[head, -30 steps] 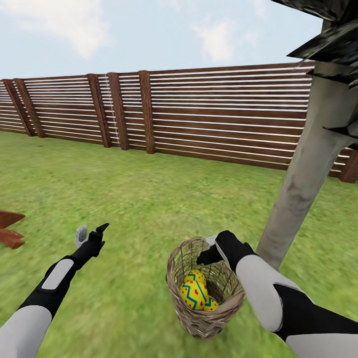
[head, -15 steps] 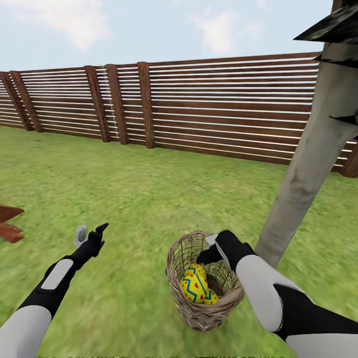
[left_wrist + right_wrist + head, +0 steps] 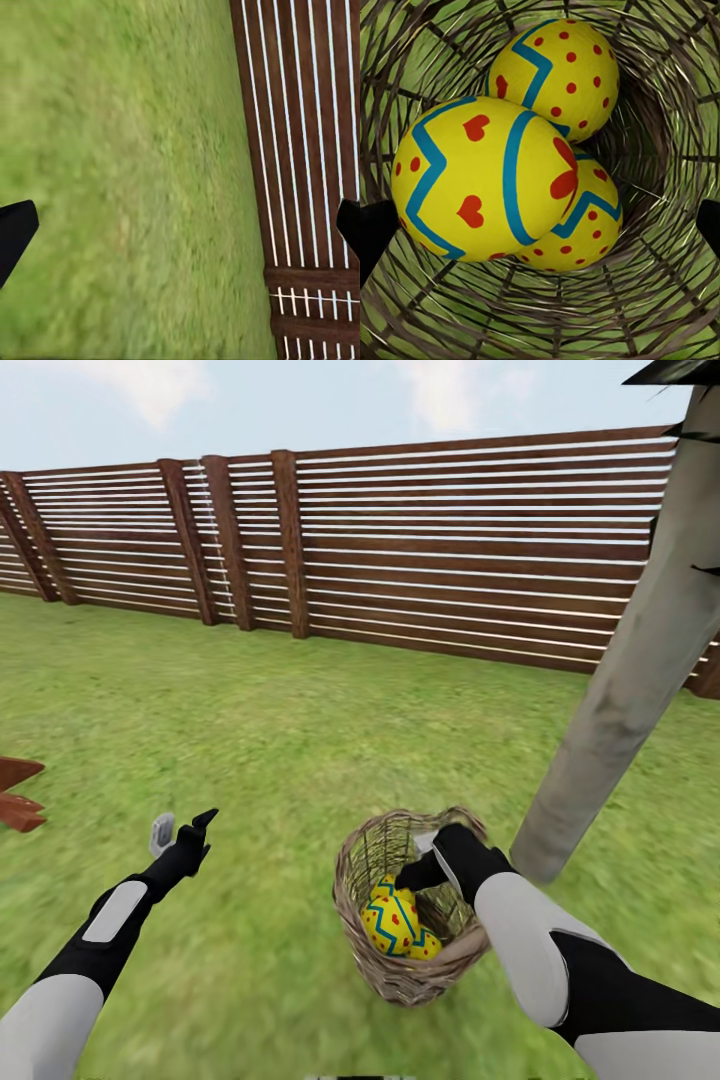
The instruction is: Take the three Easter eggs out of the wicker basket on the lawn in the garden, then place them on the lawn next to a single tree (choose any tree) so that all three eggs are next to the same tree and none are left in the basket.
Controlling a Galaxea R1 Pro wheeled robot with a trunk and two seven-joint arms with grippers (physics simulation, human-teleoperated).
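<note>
Wicker basket (image 3: 410,950) holding three eggs (image 3: 484,176), right gripper (image 3: 425,860) spread wide above, left gripper (image 3: 182,830) wide

Open-woven brown-grey twig wicker basket (image 3: 405,970): rough, dry, matt. Three yellow eggs w/ blue zigzags, red dots (image 3: 484,180): smooth, faint sheen. Mottled green grass lawn (image 3: 250,740): soft, matt. Brown horizontal-slat wooden fence (image 3: 450,550): grainy. Pale grey-beige tree trunk (image 3: 630,670): rough, matt.

eggs (image 3: 397,925) in basket (image 3: 400,982) beside tree (image 3: 625,670)

Three Easter eggs (image 3: 510,161) touching, piled inside wicker basket (image 3: 660,315), jaws spread
</note>
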